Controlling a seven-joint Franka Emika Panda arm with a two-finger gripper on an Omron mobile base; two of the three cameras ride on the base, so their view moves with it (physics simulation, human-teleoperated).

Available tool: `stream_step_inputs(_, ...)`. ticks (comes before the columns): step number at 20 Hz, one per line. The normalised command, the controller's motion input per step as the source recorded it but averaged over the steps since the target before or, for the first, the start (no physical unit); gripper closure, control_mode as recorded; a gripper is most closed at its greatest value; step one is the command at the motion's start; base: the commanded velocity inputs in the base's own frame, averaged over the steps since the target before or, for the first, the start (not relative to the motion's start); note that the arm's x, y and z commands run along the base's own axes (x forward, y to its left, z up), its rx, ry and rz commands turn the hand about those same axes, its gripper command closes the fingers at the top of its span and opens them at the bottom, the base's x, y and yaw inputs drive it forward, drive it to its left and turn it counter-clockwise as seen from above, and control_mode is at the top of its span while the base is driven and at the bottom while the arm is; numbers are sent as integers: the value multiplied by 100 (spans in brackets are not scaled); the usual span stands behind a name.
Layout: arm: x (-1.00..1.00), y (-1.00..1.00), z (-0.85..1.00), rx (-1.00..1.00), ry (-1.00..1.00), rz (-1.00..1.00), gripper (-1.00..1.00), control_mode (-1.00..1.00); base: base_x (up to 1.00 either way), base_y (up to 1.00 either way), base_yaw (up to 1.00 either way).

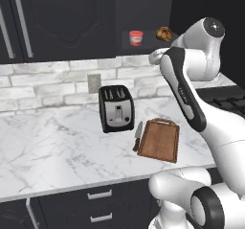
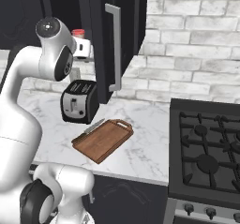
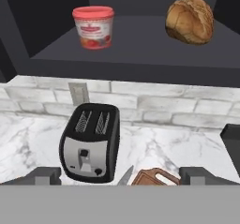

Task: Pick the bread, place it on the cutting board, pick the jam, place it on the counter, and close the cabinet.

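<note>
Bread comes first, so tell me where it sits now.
The bread sits on the open cabinet shelf, right of the jam in the hand view, above the toaster.

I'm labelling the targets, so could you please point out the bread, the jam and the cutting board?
bread (image 3: 190, 20), hand view, middle of its crust.
jam (image 3: 93, 27), hand view, front label of the jar.
cutting board (image 1: 159, 141), left base view, bare centre of the wood.
</note>
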Motion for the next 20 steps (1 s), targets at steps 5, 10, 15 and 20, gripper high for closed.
stream_step_inputs(5,8,1,38,1,0,4,-100,-100,0,0,0)
stream_step_inputs(10,15,9,22,0,0,5,-100,-100,0,0,0)
stream_step_inputs(15,27,12,1,0,0,7,-100,-100,0,0,0)
stream_step_inputs(20,30,1,0,0,-1,9,-100,-100,0,0,0)
